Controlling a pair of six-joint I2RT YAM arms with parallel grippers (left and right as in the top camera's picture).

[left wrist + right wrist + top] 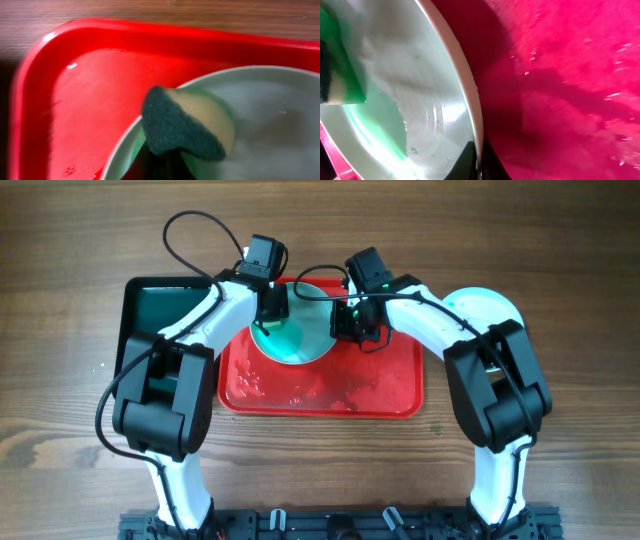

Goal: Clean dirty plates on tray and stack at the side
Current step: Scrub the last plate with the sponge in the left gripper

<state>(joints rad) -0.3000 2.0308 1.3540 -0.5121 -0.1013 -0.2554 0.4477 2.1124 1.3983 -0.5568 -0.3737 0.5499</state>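
A pale turquoise plate (297, 338) with green smears stands tilted over the back of the red tray (330, 392). My right gripper (346, 320) is shut on its right rim; in the right wrist view the fingers (479, 161) pinch the rim of the plate (420, 95) above the tray (570, 75). My left gripper (270, 306) is shut on a green and yellow sponge (185, 125) pressed on the plate (270, 115). The sponge also shows in the right wrist view (335, 70). Another pale plate (487, 306) lies on the table at the right, partly hidden by my right arm.
A smaller dark green tray (160, 305) lies left of the red tray, touching it. The red tray's floor is wet with droplets (330, 395). The wooden table (560, 470) surrounds both trays.
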